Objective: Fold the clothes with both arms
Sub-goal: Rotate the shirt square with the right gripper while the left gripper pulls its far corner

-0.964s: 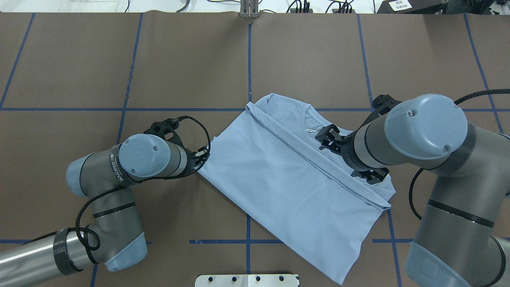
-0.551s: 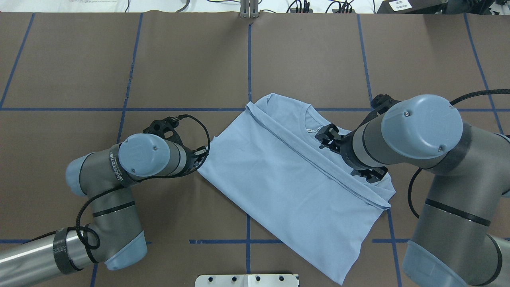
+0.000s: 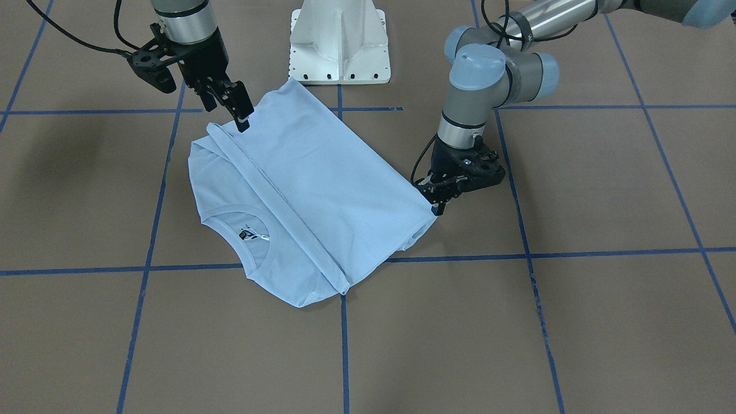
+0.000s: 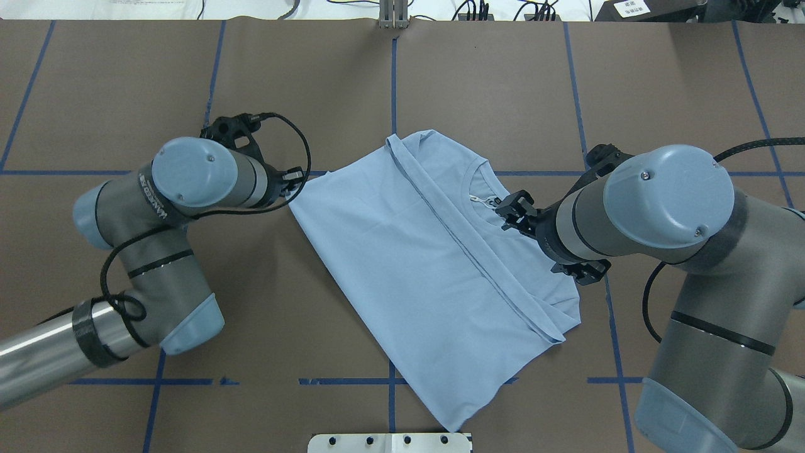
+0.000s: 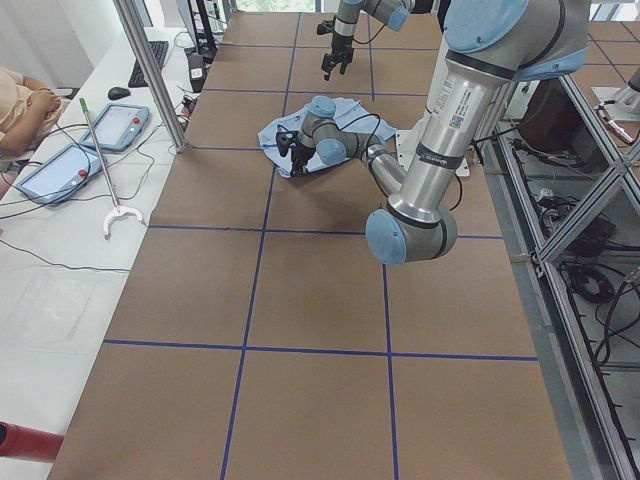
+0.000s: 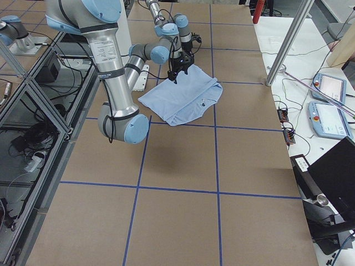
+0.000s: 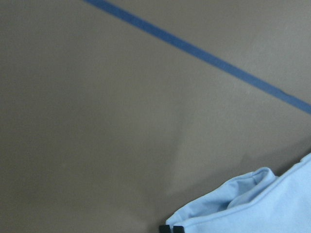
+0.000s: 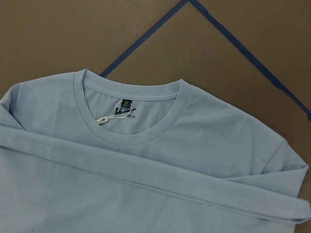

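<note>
The light blue T-shirt (image 4: 409,251) lies flat on the brown table, one side folded over along a long crease, collar toward the right arm. Its dark neck label (image 8: 125,110) shows inside the collar; the palm-tree print is hidden. My left gripper (image 3: 437,207) is shut on the shirt's corner a little above the table; the left wrist view shows the fingertips (image 7: 171,228) pinching bunched fabric (image 7: 262,204). My right gripper (image 3: 227,112) is open and holds nothing, above the shirt's sleeve side near the end of the crease. In the overhead view its fingers show beyond the wrist.
The white pedestal base (image 3: 339,40) stands at the table's near edge, just behind the shirt's hem. Blue tape lines (image 4: 393,94) grid the brown table. A side bench with tablets (image 5: 60,170) and a metal post (image 5: 150,75) lies beyond the far edge.
My left gripper has pulled its corner of the shirt to the left and away from the base. The whole shirt has slid and turned with it. The right gripper has barely moved.
</note>
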Motion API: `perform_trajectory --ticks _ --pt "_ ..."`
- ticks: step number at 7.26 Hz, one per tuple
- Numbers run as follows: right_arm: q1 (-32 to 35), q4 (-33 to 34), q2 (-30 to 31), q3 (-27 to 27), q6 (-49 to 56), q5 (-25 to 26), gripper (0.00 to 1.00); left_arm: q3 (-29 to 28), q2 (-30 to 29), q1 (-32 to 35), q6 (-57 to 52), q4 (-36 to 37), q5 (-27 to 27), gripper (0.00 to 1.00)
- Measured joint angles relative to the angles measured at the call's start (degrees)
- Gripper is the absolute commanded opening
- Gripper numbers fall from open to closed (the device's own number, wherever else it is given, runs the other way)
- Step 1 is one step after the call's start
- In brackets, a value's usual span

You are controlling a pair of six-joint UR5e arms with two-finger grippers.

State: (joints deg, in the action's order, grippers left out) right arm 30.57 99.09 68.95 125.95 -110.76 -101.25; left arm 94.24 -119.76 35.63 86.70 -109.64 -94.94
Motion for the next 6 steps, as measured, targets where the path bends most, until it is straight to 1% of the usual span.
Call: perform_trajectory --ticks 1,2,4,5,6 --pt "0.0 -1.3 -0.9 -0.5 -0.1 0.6 1.00 -5.1 -3.7 2.4 -0.9 -2.6 0.0 0.00" --pt "0.0 -3.2 -1.7 -0.9 -0.1 1.4 1.00 -12.1 -8.3 4.2 -1.0 -6.4 0.0 0.00" --pt "-0.3 -6.0 -2.2 -1.7 -0.1 2.4 1.00 -28.4 -17.9 6.7 0.8 -15.1 0.0 0.00" --pt "-0.4 -6.4 -2.5 -1.8 -0.2 2.9 1.00 -35.2 -21.6 7.5 1.5 -18.7 0.1 0.00" --pt "-0.5 -6.6 -2.7 -1.8 -0.3 3.2 1.00 -39.5 -23.9 7.8 1.7 -20.5 0.1 0.00"
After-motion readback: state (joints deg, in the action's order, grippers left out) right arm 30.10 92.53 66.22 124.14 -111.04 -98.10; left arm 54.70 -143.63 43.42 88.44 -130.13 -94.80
